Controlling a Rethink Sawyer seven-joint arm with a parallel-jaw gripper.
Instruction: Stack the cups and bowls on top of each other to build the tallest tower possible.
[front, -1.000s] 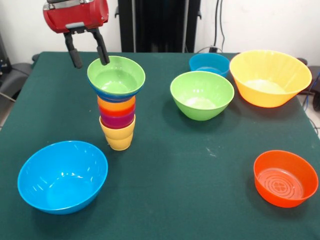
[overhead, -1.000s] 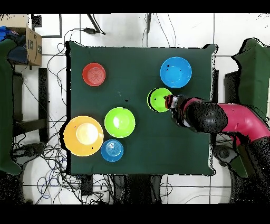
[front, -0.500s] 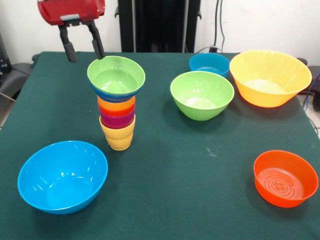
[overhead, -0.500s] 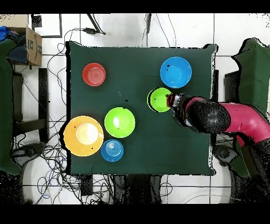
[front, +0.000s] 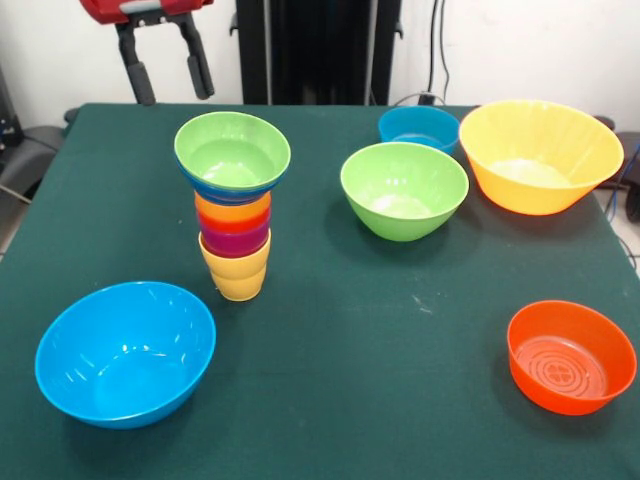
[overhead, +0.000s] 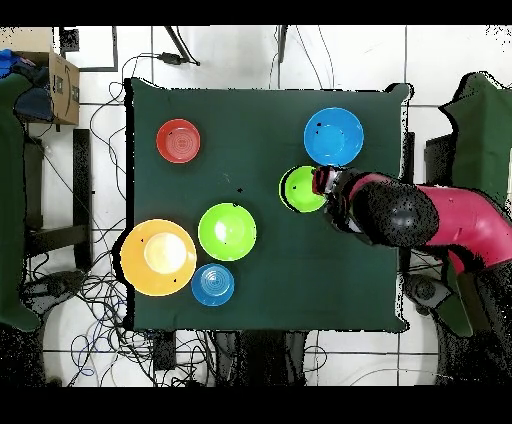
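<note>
The tower stands at the table's left of centre: a yellow cup at the base, then purple, red-orange and orange cups, a dark blue bowl and a small green bowl on top. From overhead only that green bowl shows. My gripper hangs open and empty above and to the left of the tower, clear of it. Loose bowls: a large light blue one, a green one, a teal one, a big orange-yellow one and an orange-red one.
Overhead, the red arm reaches in from the right edge of the green table. A cardboard box and cables lie off the table on the left.
My gripper has risen and drawn away from the green bowl's rim, still open. The tower and the loose bowls have not moved.
</note>
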